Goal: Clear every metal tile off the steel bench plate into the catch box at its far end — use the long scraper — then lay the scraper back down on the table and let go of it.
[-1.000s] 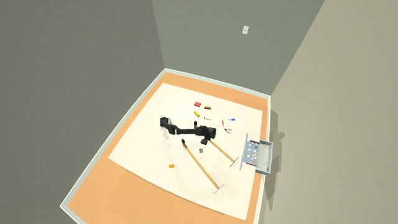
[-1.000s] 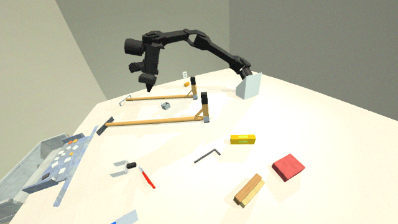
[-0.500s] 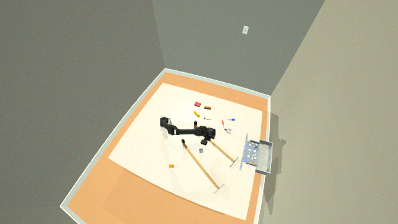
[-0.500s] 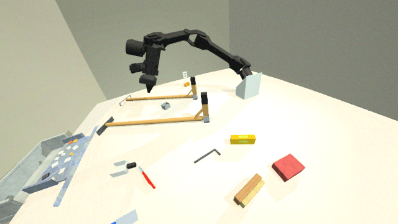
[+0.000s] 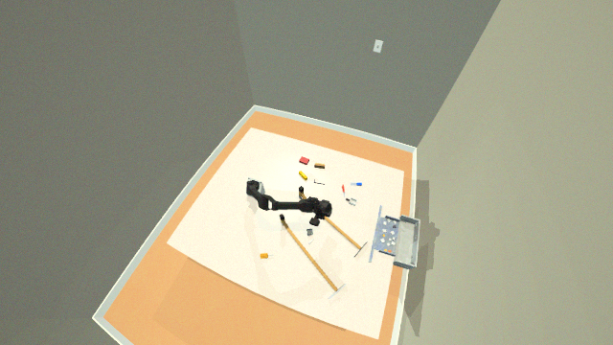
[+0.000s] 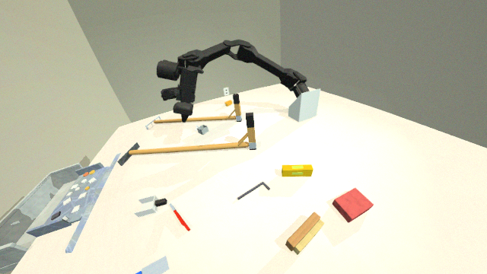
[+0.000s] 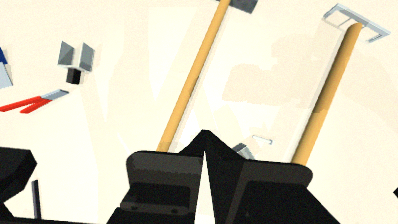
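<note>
Two wooden-handled scrapers lie on the table. The long scraper [image 5: 308, 254] [image 6: 198, 119] [image 7: 325, 100] has a light frame head. The shorter scraper [image 5: 342, 232] [image 6: 190, 148] [image 7: 192, 85] has a dark blade and points at the steel bench plate [image 5: 380, 222] [image 6: 100, 171]. Several small metal tiles [image 5: 389, 236] [image 6: 76, 198] lie on the plate. The catch box [image 5: 407, 235] [image 6: 23, 205] sits at its far end. My gripper [image 5: 315, 222] [image 6: 184, 116] [image 7: 205, 133] is shut on nothing. It hangs above the table between the two handles, touching neither.
A small grey cube [image 6: 202, 129] [image 7: 242, 150] lies between the scrapers under my fingers. A yellow level [image 6: 297, 170], red block [image 6: 352, 204], wooden block [image 6: 304, 232], hex key [image 6: 253, 190], red-handled tool [image 6: 179, 218] and grey bracket [image 6: 148, 205] lie scattered on the table.
</note>
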`<action>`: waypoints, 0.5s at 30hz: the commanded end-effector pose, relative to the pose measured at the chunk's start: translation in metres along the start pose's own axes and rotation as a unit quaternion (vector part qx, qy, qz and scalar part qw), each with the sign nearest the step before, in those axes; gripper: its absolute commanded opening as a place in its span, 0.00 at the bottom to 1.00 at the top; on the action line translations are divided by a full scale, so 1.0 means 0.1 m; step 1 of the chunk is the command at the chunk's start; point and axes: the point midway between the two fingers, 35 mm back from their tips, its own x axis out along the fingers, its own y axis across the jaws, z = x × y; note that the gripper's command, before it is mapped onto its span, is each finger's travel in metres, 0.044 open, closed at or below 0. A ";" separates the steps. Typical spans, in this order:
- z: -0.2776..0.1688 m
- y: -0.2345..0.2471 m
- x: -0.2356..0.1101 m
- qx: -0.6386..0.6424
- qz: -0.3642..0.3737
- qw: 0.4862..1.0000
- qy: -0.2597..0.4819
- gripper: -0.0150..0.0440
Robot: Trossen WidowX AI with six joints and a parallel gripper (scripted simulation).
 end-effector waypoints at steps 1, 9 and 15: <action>-0.04 0.02 0.11 -0.002 0.003 1.000 0.000 0.25; -0.13 0.02 0.31 -0.002 0.004 1.000 0.000 0.25; -0.19 0.02 0.45 -0.002 0.004 1.000 0.000 0.25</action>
